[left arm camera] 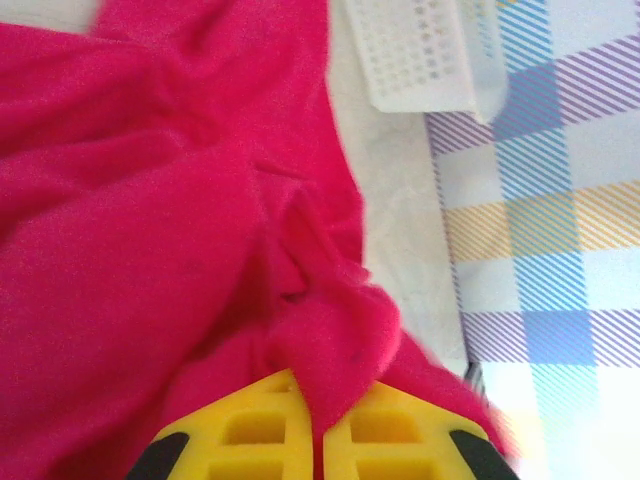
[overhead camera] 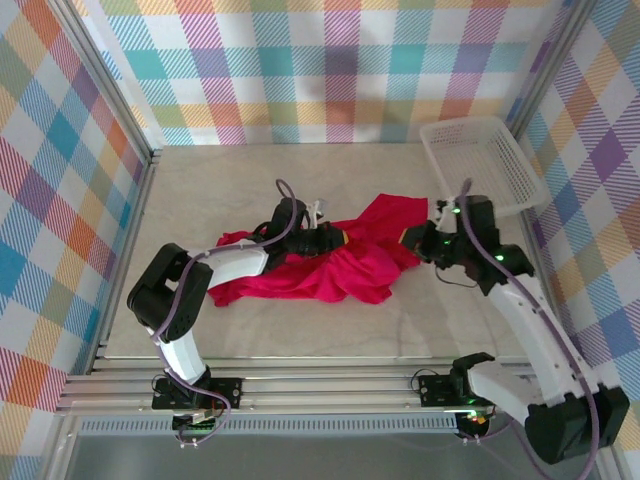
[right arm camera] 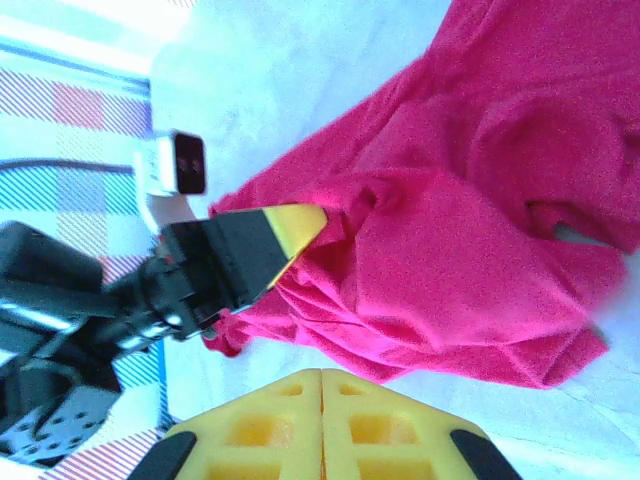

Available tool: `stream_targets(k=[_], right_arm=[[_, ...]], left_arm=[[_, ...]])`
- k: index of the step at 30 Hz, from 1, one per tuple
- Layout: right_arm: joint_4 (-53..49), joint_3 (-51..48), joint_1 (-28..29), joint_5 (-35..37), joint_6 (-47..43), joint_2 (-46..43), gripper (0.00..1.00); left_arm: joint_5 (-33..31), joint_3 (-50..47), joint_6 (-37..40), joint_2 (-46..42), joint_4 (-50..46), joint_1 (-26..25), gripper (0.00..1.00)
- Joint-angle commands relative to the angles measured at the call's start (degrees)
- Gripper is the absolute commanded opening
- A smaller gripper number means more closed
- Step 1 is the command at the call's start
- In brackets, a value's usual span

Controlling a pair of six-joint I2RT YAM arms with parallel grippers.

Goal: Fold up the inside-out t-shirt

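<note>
Our left gripper (left arm camera: 312, 405) pinches a fold of the crumpled shirt (left arm camera: 150, 220), which lies on the table (overhead camera: 300, 320) left of the basket (overhead camera: 485, 165), while our right gripper (right arm camera: 322, 380), nearer the basket, is closed and empty.

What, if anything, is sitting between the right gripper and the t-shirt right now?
Nothing visible. Only bare table lies between the shut, empty right gripper and the near edge of the t-shirt. The left gripper is pinching a fold of the shirt off to one side, not in the path.
</note>
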Motion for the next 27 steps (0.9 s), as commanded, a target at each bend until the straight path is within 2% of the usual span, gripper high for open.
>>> stream_targets(k=[1,7,9,12,14,15,18,20,24,27], right_arm=[[-6.86,4.86,-3.54,-6.23,-5.10,-2.02,0.00],[-1.32,-0.32,-2.97,-8.74,-2.63,1.59,0.00],[1.28,-2.29,0.66,-5.43,-1.75,4.01,0.00],[4.65,-3.22,7.39,1.22,-0.78,9.08,0.00],[5.90,-2.26,11.37,5.86,-0.74,13.19,0.00],[6.24,-1.24,13.15,8.35,-0.84,15.48,0.00],[6.66,2.80,17.71,13.85,-1.52,22.48,0.01],[6.49,5.97,20.27,16.87,-2.14,27.11,0.02],[6.03,12.43,23.78,21.22,-3.01,36.23,0.06],[5.28,16.92,24.68,23.02,-3.39,42.87,0.20]], left_arm=[[-2.77,-1.36,1.76,0.81,-3.63,2.63,0.00],[-0.69,-1.79,-0.14,-0.29,-1.53,3.04,0.03],[0.45,-1.80,-0.77,-0.28,-0.80,3.04,0.18],[-0.19,-2.10,0.72,-2.01,-3.20,3.04,0.33],[-5.01,-1.78,3.51,-4.97,-10.81,3.05,0.43],[-9.51,-1.09,5.32,-6.96,-16.87,3.04,0.46],[-21.04,-0.15,7.86,-12.24,-29.55,3.05,0.47],[-24.30,-0.60,8.77,-15.06,-32.87,3.09,0.43],[-24.82,-1.96,9.68,-17.65,-36.73,3.04,0.40],[-22.32,-3.37,8.92,-18.13,-35.80,3.04,0.37]])
